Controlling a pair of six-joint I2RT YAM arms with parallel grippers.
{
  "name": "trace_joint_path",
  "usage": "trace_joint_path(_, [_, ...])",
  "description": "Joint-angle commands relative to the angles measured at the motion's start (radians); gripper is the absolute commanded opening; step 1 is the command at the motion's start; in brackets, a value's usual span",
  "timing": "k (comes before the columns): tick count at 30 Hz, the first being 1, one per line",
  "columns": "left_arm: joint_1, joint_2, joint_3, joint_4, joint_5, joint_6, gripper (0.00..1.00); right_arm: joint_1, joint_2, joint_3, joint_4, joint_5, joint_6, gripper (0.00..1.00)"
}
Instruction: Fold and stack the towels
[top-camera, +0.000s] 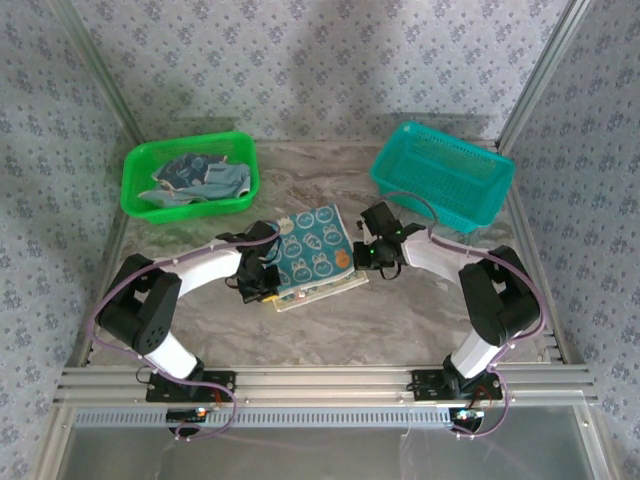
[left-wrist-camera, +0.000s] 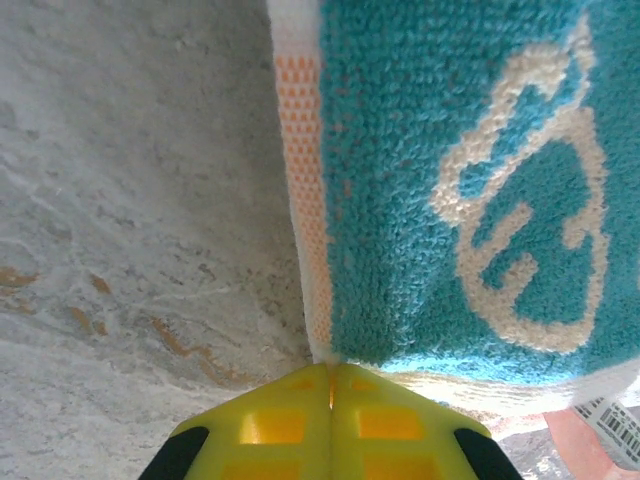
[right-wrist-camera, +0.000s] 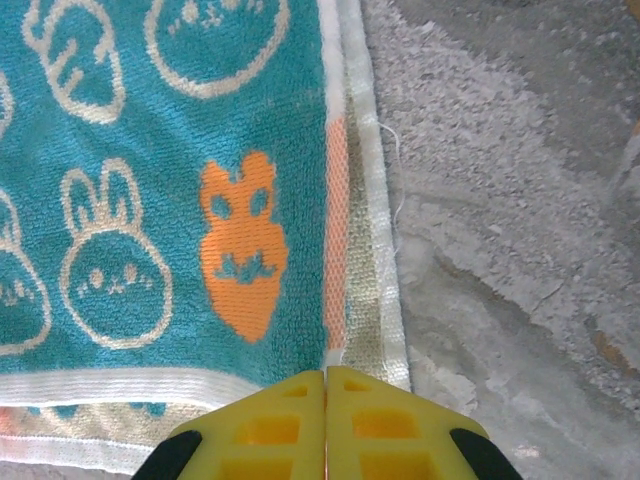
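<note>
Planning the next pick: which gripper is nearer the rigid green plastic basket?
Left. The left gripper is at the left edge of the folded teal towel, toward the green plastic basket; the right gripper is at its right edge, farther off.

Looped terry cloth towel (right-wrist-camera: 150, 150) on matt, marbled table (left-wrist-camera: 120, 200).

A green basket (top-camera: 190, 208) sat far left on the marbled counter (top-camera: 310, 180); a teal basket (top-camera: 420, 195) stood far right.

Left fingers (left-wrist-camera: 275, 425) and right fingers (right-wrist-camera: 265, 425) both pressed together.
</note>
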Motion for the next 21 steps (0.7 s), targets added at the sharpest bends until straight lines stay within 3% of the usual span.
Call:
trace_joint_path(1, [0.009, -0.003, 0.018, -0.045, -0.071, 0.037, 0.00, 0.021, -0.040, -0.017, -0.007, 0.016, 0.024, 0.09])
trace_joint_path(11, [0.087, -0.076, 0.113, -0.216, -0.077, 0.154, 0.00, 0.064, -0.074, -0.011, -0.020, 0.027, 0.058, 0.08])
trace_joint_path(21, [0.035, -0.187, 0.104, -0.280, 0.006, 0.067, 0.00, 0.065, -0.098, -0.002, -0.046, 0.019, 0.047, 0.07])
